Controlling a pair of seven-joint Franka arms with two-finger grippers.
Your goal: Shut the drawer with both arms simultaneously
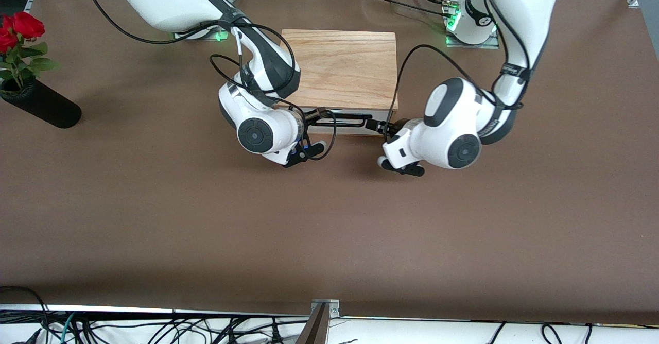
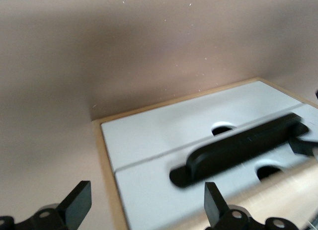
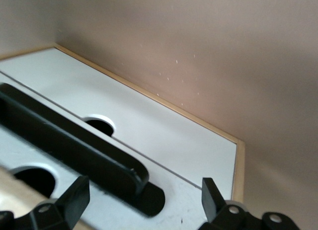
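box (image 1: 341,67): light-oak, on brown worktop (image 1: 329,230), between the two arm bases, drawer front facing the front camera
drawer (image 1: 342,122): sits at the box's near face; front view shows only a thin strip of it with the black handle (image 1: 340,121); cannot tell from there how far it sticks out
left gripper (image 1: 383,127): well above the worktop at the handle's end toward the left arm's side, jaws apart
right gripper (image 1: 308,122): well above the worktop at the handle's other end, jaws apart
left wrist view only: white front panel (image 2: 164,135) with wood edging, two round holes, handle (image 2: 238,149), both fingertips (image 2: 77,202) spread
right wrist view only: same panel (image 3: 164,135), handle (image 3: 74,145), fingertips (image 3: 74,195) straddling it
vase (image 1: 41,106): black, red roses, toward the right arm's end of the worktop
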